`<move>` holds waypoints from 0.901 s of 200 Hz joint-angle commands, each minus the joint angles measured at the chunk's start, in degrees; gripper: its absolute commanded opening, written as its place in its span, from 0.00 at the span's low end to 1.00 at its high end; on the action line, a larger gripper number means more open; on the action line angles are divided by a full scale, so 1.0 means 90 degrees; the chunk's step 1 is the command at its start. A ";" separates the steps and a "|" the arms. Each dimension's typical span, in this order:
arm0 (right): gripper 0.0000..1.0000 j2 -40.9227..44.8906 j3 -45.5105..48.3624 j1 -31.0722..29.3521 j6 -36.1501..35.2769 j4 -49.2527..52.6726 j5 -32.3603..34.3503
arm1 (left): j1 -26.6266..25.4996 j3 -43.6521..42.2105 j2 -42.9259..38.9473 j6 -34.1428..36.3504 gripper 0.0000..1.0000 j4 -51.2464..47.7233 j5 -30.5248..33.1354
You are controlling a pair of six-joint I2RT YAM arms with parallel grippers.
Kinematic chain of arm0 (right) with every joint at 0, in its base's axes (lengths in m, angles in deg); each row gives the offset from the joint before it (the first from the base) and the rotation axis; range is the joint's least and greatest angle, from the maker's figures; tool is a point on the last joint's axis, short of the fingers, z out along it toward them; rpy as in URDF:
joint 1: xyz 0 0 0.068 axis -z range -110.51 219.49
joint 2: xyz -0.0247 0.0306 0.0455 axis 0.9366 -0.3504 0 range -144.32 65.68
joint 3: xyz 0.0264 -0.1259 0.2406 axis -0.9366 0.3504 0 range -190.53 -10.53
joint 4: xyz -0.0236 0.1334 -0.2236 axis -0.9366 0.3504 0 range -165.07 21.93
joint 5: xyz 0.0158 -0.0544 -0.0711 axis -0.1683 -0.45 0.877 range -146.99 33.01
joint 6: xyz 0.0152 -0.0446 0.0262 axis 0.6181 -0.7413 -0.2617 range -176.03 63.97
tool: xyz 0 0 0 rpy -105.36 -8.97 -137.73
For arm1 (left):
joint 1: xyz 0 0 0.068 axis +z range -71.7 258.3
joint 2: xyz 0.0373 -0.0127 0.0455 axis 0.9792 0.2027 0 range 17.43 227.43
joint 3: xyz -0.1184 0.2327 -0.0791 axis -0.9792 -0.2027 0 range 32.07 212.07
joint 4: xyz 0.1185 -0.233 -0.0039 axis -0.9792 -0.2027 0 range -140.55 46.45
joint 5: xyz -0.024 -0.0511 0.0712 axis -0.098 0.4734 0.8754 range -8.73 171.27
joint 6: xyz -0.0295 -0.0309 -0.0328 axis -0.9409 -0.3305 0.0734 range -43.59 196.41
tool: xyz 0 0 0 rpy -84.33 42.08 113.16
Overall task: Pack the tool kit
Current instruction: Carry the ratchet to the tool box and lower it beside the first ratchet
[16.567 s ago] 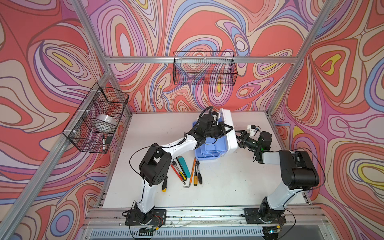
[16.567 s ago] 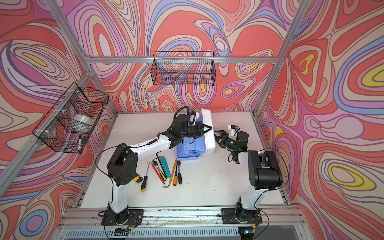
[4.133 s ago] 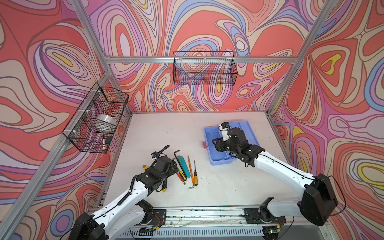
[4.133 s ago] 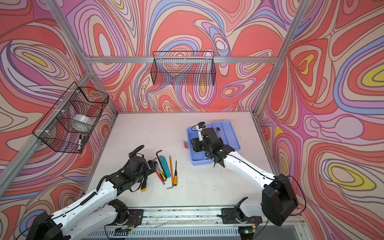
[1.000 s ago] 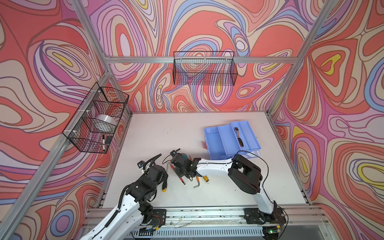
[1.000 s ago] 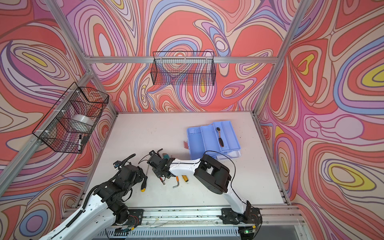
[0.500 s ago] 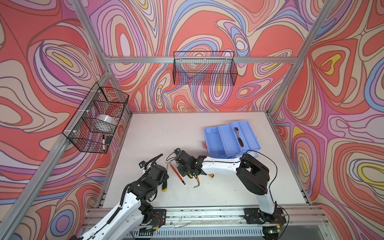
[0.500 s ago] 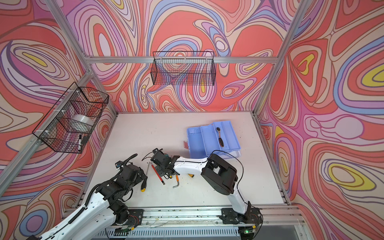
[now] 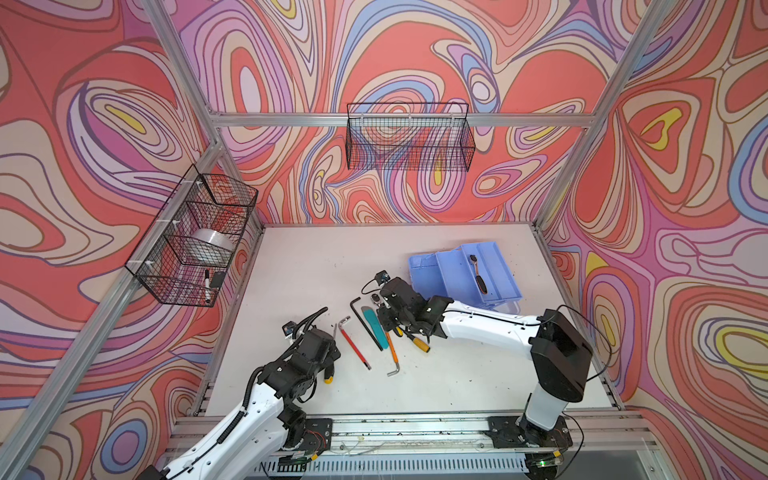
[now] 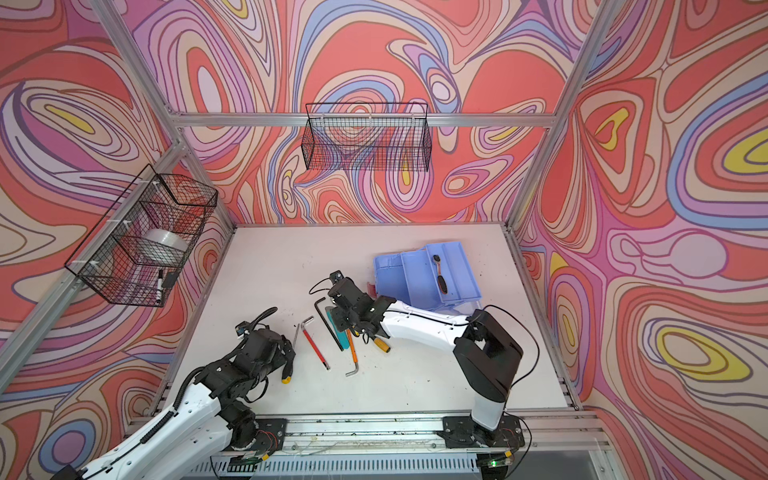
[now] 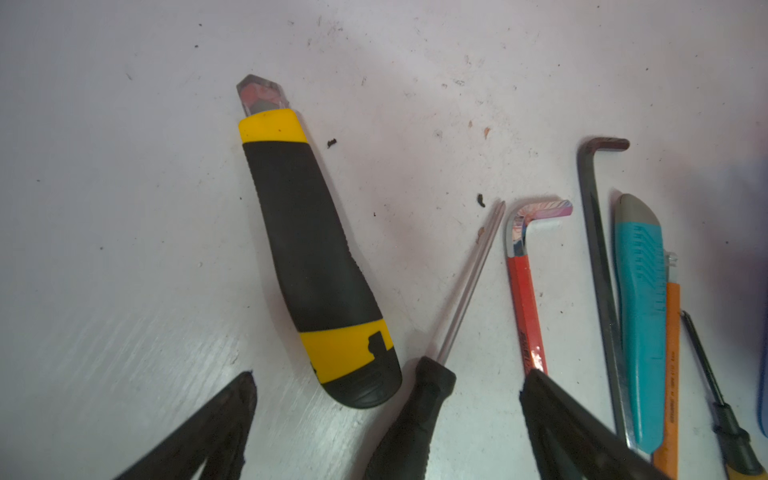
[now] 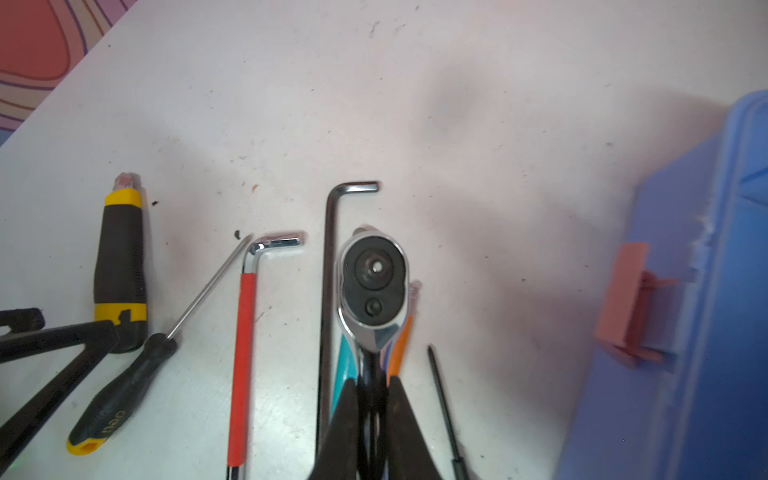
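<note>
Our right tool (image 12: pixel 374 419) is clamped on the ratchet (image 12: pixel 372 286) handle; we should carry it level, clear of the rim, into the tool kit (image 9: pixel 424 272) lying open far right on the bench (image 9: pixel 311 257). Our left tool (image 11: pixel 388 376) hangs open over the yellow knife (image 11: pixel 311 249).

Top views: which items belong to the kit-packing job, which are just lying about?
Job: tool kit, ratchet gripped by right tool, red hex key, black hex key, teal knife, yellow-black knife, black-handled screwdriver.
Lying about: back wire basket, side wire basket, tape roll, marker.
</note>
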 commanded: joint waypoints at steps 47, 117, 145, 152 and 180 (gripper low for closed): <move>0.00 0.1616 0.0857 0.1487 -0.0574 0.0209 0.0209 | 0.0019 -0.0095 0.0081 0.0080 1.00 0.0218 -0.0120; 0.00 0.2310 0.1150 0.3117 -0.1218 0.0461 -0.0038 | 0.0011 -0.0113 0.0152 0.0107 1.00 0.0349 -0.0205; 0.00 0.2306 0.1170 0.3698 -0.1411 0.0514 -0.0221 | 0.0020 -0.0131 0.0122 0.0108 1.00 0.0347 -0.0204; 0.00 0.2301 0.1180 0.3848 -0.1445 0.0509 -0.0272 | 0.0020 -0.0130 0.0113 0.0111 1.00 0.0337 -0.0208; 0.00 0.2295 0.1173 0.4293 -0.1551 0.0515 -0.0412 | 0.0020 -0.0130 0.0103 0.0109 1.00 0.0332 -0.0188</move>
